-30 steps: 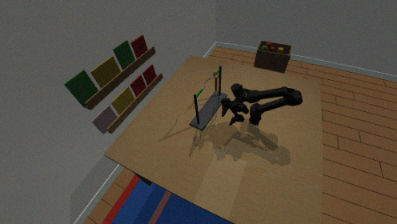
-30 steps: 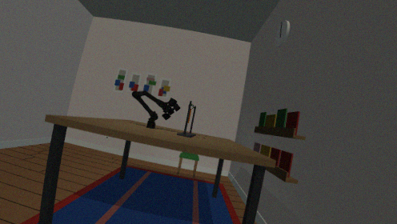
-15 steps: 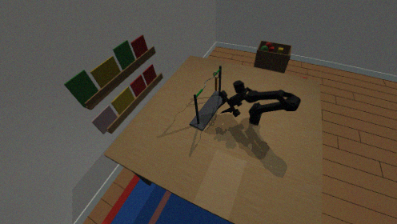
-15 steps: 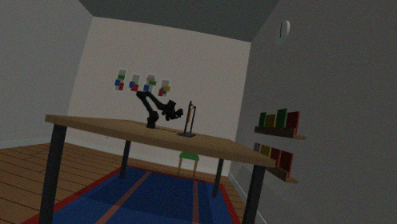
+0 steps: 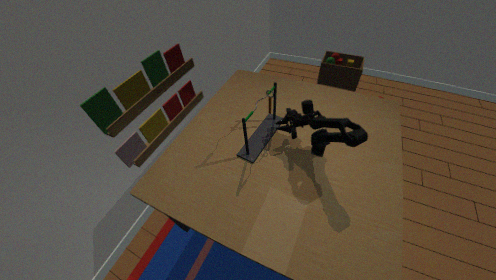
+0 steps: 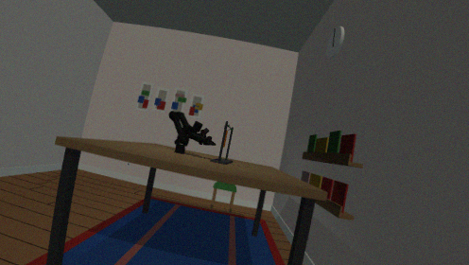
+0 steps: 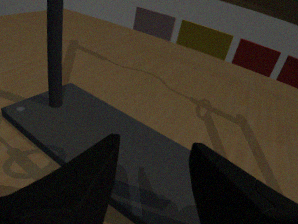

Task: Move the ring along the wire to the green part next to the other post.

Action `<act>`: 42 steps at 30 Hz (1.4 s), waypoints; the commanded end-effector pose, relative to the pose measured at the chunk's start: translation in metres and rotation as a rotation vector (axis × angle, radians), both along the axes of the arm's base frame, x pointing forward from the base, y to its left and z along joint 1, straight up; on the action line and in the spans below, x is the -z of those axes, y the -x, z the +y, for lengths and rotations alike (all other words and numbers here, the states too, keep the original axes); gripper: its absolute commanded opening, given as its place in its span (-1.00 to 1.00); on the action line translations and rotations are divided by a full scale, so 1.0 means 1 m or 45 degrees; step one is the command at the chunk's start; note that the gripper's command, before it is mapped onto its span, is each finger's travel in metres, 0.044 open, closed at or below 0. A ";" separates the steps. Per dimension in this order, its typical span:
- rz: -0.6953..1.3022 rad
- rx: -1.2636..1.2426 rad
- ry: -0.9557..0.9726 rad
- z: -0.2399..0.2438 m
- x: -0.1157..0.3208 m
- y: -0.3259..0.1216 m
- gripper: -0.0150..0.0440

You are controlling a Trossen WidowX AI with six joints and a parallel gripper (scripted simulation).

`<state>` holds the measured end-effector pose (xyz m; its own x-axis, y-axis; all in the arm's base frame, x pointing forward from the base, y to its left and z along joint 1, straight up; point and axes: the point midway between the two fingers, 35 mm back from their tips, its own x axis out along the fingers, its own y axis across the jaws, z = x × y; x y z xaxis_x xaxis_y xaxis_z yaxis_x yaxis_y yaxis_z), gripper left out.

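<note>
- Your black two-fingered gripper is partly open, holding nothing.
- The thin ring with the orange upright handle hangs beside the far black post.

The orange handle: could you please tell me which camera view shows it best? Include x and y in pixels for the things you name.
The exterior view: the orange handle (image 5: 270, 105) (image 6: 224, 139) hangs there, small, close against a post. The top view doesn't show it clearly; the wrist view misses it.
</note>
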<state>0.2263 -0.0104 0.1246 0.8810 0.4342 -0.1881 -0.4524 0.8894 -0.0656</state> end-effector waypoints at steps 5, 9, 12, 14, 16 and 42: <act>0.105 0.409 -0.195 -0.050 0.016 0.012 0.05; 0.131 0.596 -0.293 -0.072 0.023 0.021 0.05; 0.132 0.605 -0.298 -0.074 0.023 0.022 0.05; 0.132 0.607 -0.295 -0.074 0.023 0.021 0.05; 0.131 0.616 -0.273 -0.074 0.022 0.018 0.05; -0.021 0.747 -0.083 -0.069 -0.018 -0.033 0.05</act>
<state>0.2566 -0.0774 0.1384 0.9794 -0.1099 -0.1695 0.1108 0.9938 -0.0042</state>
